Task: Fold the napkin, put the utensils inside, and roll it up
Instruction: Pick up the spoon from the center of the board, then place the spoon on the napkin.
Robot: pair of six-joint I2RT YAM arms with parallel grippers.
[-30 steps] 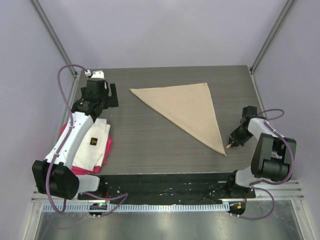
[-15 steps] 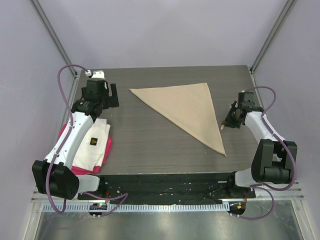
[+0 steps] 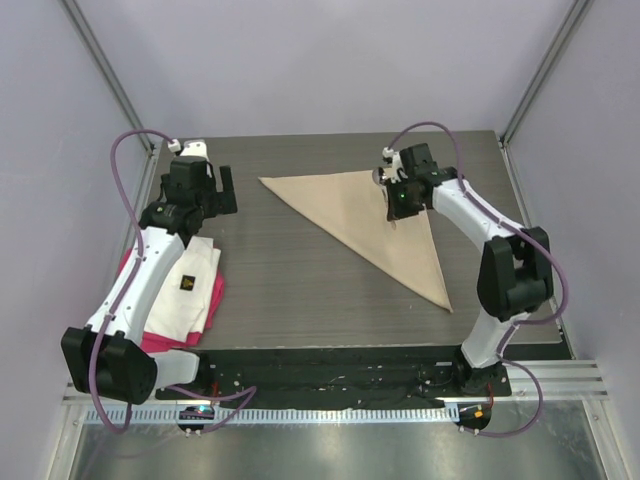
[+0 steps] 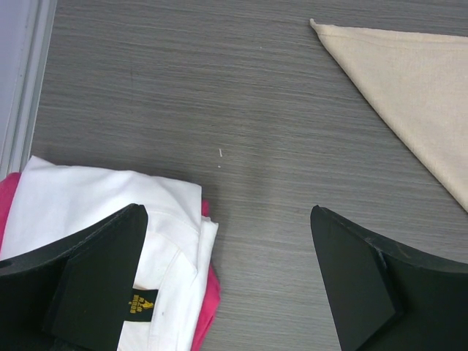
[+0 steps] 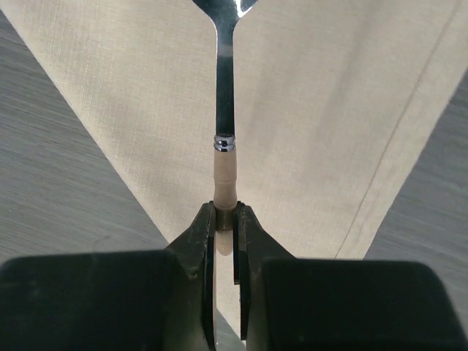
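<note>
The beige napkin lies flat on the table as a folded triangle, its long point toward the near right. My right gripper hovers over the napkin's far right part, shut on the pale handle end of the spoon. The spoon's metal neck runs forward over the napkin, and its bowl is cut off by the top edge of the right wrist view. My left gripper stands open at the table's far left with nothing between its fingers. In the left wrist view the left gripper is apart from the napkin's left corner.
A white cloth with a dark logo lies on a pink-red cloth at the near left, below my left arm. Both show in the left wrist view, white cloth over pink-red cloth. Grey walls enclose the table.
My right arm has swung from the near right edge up and left, carrying the spoon over the napkin. The left arm has barely moved.
</note>
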